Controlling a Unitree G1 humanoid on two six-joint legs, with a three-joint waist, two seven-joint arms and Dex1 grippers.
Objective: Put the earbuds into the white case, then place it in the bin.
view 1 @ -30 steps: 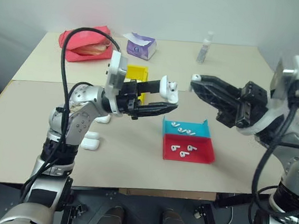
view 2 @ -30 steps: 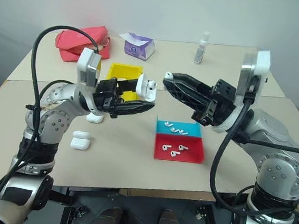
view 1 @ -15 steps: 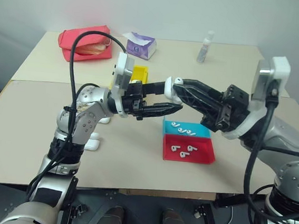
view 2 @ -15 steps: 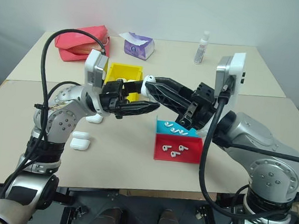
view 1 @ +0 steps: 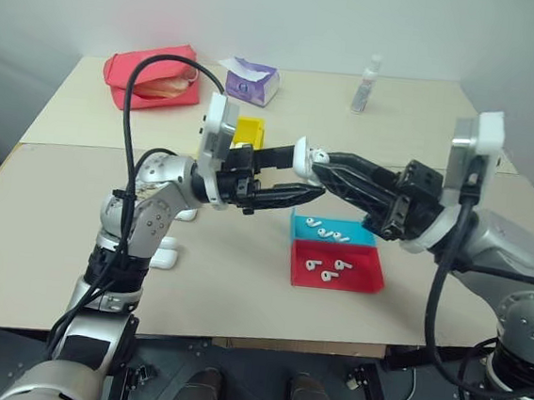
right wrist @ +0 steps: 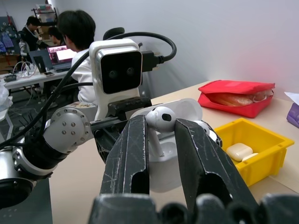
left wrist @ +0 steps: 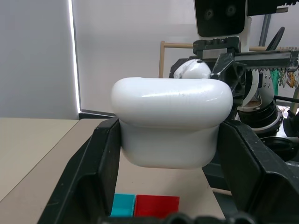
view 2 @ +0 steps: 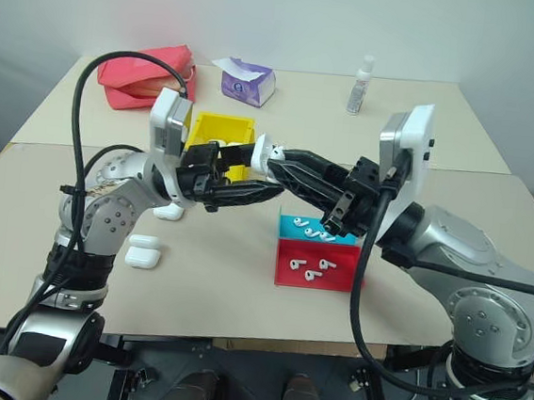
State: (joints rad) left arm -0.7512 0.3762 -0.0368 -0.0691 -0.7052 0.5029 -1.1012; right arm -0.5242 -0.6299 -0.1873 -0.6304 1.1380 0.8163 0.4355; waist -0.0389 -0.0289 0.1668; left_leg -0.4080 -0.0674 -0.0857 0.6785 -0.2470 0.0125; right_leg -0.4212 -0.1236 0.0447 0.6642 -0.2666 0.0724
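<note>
1. Clamping the white case (left wrist: 172, 126) between its fingers, the left gripper (view 1: 293, 179) is holding it in the air above the table (view 1: 240, 283), lid flipped open.
2. The right gripper (right wrist: 161, 140) is pinching an earbud (right wrist: 160, 119) right at the case's open mouth.
3. More earbuds (view 1: 328, 231) are lying in the blue and red trays (view 1: 337, 263).
4. The yellow bin (view 2: 219, 131) is sitting behind the grippers, a case (right wrist: 238, 151) inside.

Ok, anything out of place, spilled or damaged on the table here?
Nothing stands out. The left gripper holds the white case above the table while the right gripper brings an earbud to it; loose earbuds lie in the trays.
</note>
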